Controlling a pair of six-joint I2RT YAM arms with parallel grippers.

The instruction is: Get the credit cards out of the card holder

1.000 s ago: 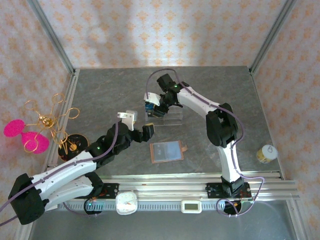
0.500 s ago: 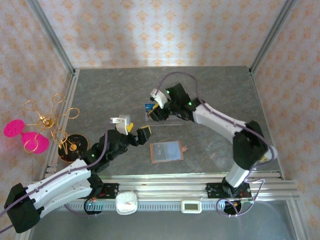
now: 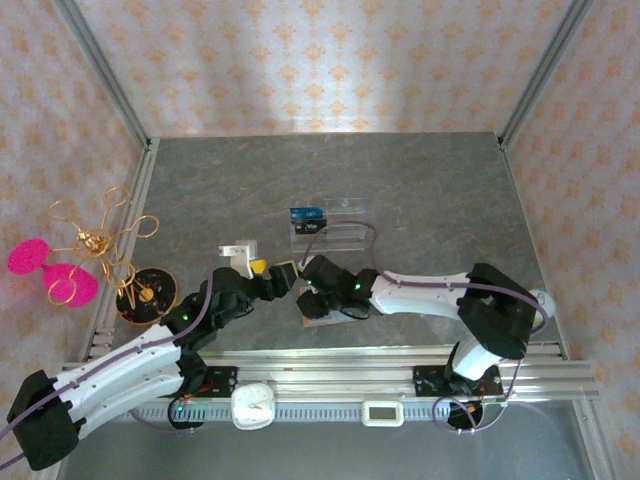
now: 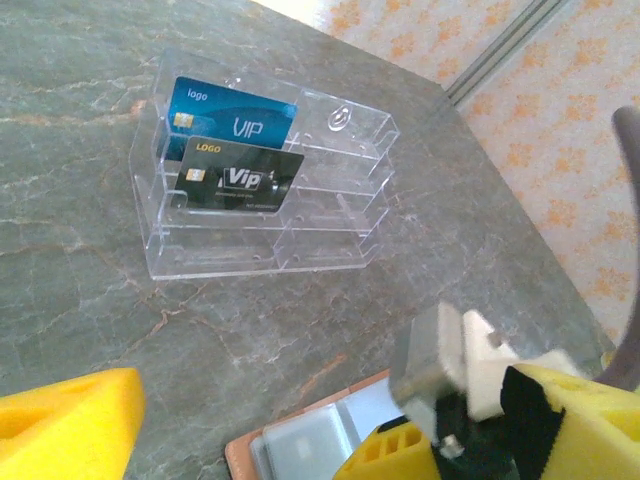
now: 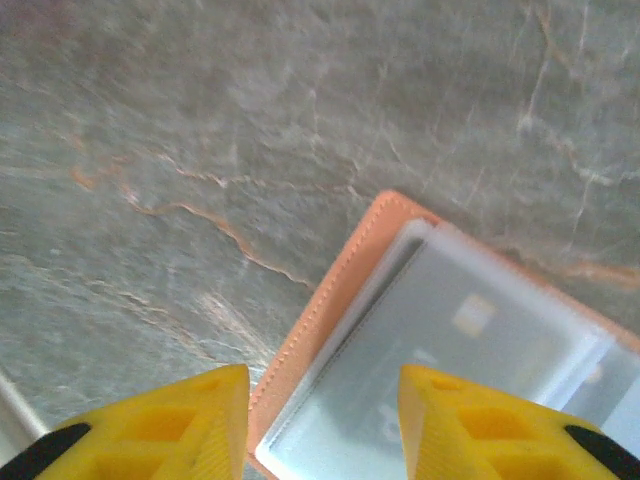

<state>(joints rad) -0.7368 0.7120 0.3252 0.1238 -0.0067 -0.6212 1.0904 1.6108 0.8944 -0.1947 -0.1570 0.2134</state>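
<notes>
The tan card holder [image 3: 340, 312] lies open on the table, its pale pocket up. My right gripper [image 3: 318, 292] hangs low over its left end. In the right wrist view the right gripper [image 5: 325, 405] is open, its yellow fingers [image 5: 195, 425] straddling the card holder's [image 5: 335, 290] corner; a card's chip [image 5: 470, 315] shows faintly through the pocket. Two credit cards stand in the clear rack [image 4: 330, 215]: a bright blue one [image 4: 235, 115] and a black one [image 4: 245, 178]. My left gripper [image 3: 272, 272] is open just left of the card holder [image 4: 300, 445], holding nothing.
A gold wire ornament [image 3: 90, 240] with pink discs and a black round base [image 3: 145, 290] stand at the left edge. A small pale jar [image 3: 535, 306] sits at the right. A white timer [image 3: 255, 405] and a small display [image 3: 383, 412] rest on the near rail.
My right arm has left the clear rack and swung down and forward to the card holder. The black card now stands in the rack. My left gripper drew back slightly.
</notes>
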